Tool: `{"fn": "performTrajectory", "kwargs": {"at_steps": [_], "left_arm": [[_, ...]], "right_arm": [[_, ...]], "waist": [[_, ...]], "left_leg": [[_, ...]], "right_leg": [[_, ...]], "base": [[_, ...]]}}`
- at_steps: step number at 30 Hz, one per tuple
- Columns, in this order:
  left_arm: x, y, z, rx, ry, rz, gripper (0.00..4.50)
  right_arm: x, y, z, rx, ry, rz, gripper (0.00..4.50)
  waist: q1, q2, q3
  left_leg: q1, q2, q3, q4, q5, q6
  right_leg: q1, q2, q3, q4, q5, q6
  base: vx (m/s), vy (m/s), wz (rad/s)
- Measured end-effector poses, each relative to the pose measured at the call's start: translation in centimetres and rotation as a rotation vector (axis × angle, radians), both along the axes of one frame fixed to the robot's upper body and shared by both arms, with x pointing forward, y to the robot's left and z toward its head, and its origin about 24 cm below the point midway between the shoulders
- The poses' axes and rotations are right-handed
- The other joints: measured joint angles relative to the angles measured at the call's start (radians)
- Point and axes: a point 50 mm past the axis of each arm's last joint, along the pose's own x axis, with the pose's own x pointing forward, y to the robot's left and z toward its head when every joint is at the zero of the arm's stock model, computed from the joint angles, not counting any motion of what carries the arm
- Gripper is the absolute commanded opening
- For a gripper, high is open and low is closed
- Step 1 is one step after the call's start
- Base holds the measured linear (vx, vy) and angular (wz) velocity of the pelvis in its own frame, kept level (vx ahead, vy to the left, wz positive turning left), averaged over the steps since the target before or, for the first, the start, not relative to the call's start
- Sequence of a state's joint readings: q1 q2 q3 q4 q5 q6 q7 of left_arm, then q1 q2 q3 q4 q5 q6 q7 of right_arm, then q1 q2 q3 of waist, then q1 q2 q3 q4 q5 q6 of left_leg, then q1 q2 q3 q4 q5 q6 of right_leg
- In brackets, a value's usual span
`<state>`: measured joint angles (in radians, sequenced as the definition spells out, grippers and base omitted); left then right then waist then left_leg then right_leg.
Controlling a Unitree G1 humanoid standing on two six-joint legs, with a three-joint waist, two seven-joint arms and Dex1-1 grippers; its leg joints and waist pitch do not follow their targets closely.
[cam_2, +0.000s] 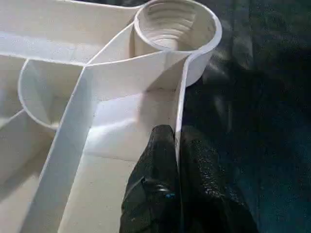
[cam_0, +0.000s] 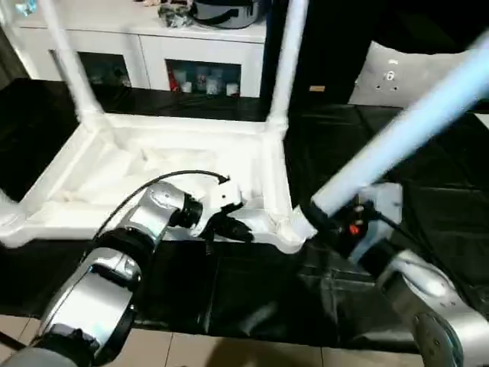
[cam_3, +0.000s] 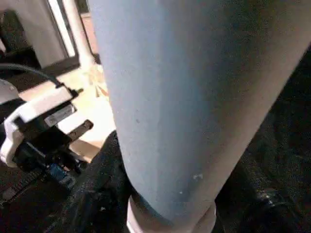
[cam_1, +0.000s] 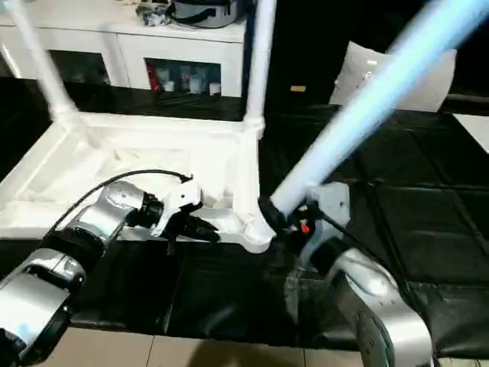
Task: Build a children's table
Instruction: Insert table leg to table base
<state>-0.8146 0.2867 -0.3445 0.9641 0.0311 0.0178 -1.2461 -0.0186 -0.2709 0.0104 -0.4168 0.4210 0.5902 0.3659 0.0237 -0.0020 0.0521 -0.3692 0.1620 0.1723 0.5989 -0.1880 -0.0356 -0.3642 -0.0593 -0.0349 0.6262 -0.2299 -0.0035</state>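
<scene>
Top (cam_0: 153, 164) sits upside down on the black mat so sockets face up, left end effector (cam_2: 177, 145) pinches its rim steady while right end effector (cam_0: 325, 222) grips a leg (cam_0: 397, 141) tilted near the near-right socket (cam_2: 175, 24).

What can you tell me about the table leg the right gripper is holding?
The leg is a long, smooth white plastic tube, tapered, tilted steeply up toward the right. Its lower end is in the air by the near right corner socket of the upturned tabletop. The right gripper clamps it just above that end. It is not yet seated.
</scene>
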Motion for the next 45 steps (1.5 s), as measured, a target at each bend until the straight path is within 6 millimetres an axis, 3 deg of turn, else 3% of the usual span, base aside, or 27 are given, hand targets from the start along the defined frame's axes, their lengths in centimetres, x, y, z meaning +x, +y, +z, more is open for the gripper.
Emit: {"fn": "performTrajectory", "kwargs": {"at_steps": [5, 8, 14, 23, 45], "left_arm": [[-0.8, 0.3, -0.1, -0.016, -0.054, 0.007, 0.00], [-1.6, 0.6, -0.1, -0.020, -0.110, -0.029, 0.00], [-2.7, 0.8, 0.0, -0.014, -0.144, -0.104, 0.00], [-3.7, 0.9, 0.1, -0.011, -0.134, -0.107, 0.00], [-3.8, 1.1, 0.2, -0.003, -0.138, -0.106, 0.00]], "right_arm": [[0.4, 0.3, -1.5, -0.075, 0.083, 0.063, 1.90], [1.2, 0.8, -1.4, -0.100, 0.077, 0.131, 1.90], [1.9, 1.5, -1.2, -0.134, 0.087, 0.261, 1.90], [3.4, 1.5, -0.9, -0.185, 0.095, 0.339, 1.90], [2.7, 0.9, -0.5, -0.196, 0.173, 0.386, 1.90]], "waist": [[-0.005, 0.000, 0.000], [-0.010, 0.000, 0.000], [0.008, 0.000, 0.000], [0.009, -0.009, 0.001], [0.007, -0.009, 0.001]], "left_leg": [[-0.001, 0.002, 0.001, -0.002, 0.000, 0.000], [-0.001, 0.003, 0.001, -0.002, 0.000, 0.000], [-0.001, 0.003, 0.002, -0.003, 0.000, 0.000], [-0.001, 0.003, 0.003, -0.003, 0.000, 0.000], [-0.001, 0.004, 0.004, -0.004, 0.000, -0.001]], "right_leg": [[-0.001, 0.001, -0.001, 0.000, 0.000, 0.000], [-0.002, 0.001, -0.001, -0.001, 0.000, 0.000], [-0.002, 0.001, -0.002, -0.002, -0.002, -0.001], [-0.002, 0.001, -0.002, -0.002, -0.002, -0.001], [-0.002, 0.002, -0.002, -0.002, -0.002, -0.001]], "base": [[0.000, 0.000, 0.00], [0.000, 0.000, 0.00], [0.000, 0.000, 0.00], [0.000, 0.000, 0.00], [0.000, 0.000, 0.00]]}}
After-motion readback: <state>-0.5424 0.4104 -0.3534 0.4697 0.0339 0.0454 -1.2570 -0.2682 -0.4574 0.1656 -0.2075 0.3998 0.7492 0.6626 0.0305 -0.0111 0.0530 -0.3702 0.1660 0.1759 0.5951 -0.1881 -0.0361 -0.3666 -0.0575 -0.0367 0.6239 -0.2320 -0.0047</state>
